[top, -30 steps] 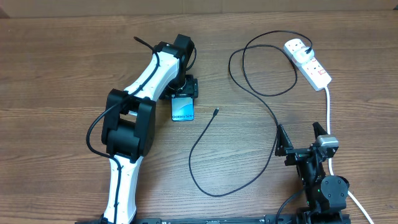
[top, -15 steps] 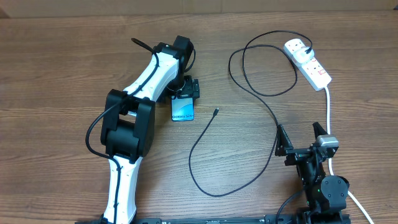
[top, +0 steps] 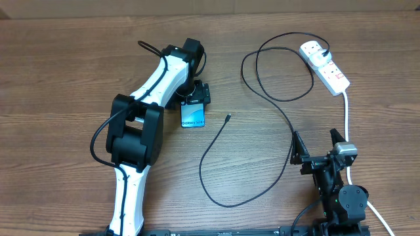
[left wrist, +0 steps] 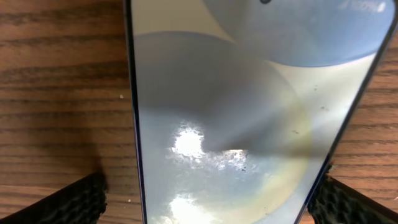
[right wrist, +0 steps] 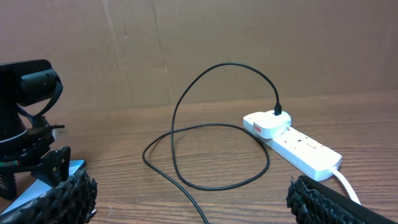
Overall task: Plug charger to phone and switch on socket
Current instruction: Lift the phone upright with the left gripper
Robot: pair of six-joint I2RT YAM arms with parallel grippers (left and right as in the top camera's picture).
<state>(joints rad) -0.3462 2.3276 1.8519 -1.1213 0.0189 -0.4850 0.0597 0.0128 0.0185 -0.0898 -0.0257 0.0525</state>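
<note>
Wood-grain table [top: 79, 65] is carrying everything; brown cardboard [right wrist: 186, 37] is standing behind it in the right wrist view.

- Phone [top: 192, 117] is lying flat, screen up, left of centre in the overhead frame. Its upper end is sitting between the fingers of the left claw [top: 195, 98].
- In the left wrist view the phone [left wrist: 249, 112] is filling the frame. One black pad [left wrist: 81, 199] is showing at lower left with a strip of wood between it and the phone's edge. The other pad [left wrist: 354, 202] is showing at lower right, just beside the opposite edge. Left claw is straddling the phone, released, not pinching it.
- Charger [top: 200, 172] is trailing loose. Its small connector tip is lying just right of the phone, apart from it and outside the claw. The cable is curving down, sweeping right, then looping up toward the upper right.
- Socket [top: 326, 64] is lying at upper right, well apart from the phone, with the charger's black plug sitting in its upper end. From the right wrist, the plug is standing upright in the socket [right wrist: 292, 140].
- Thick white lead [top: 346, 115] is running down from the socket past the right arm.
- Right claw [top: 315, 136] is hovering at lower right, fingers spread wide, gripping nothing, close beside the cable's right-hand run.
</note>
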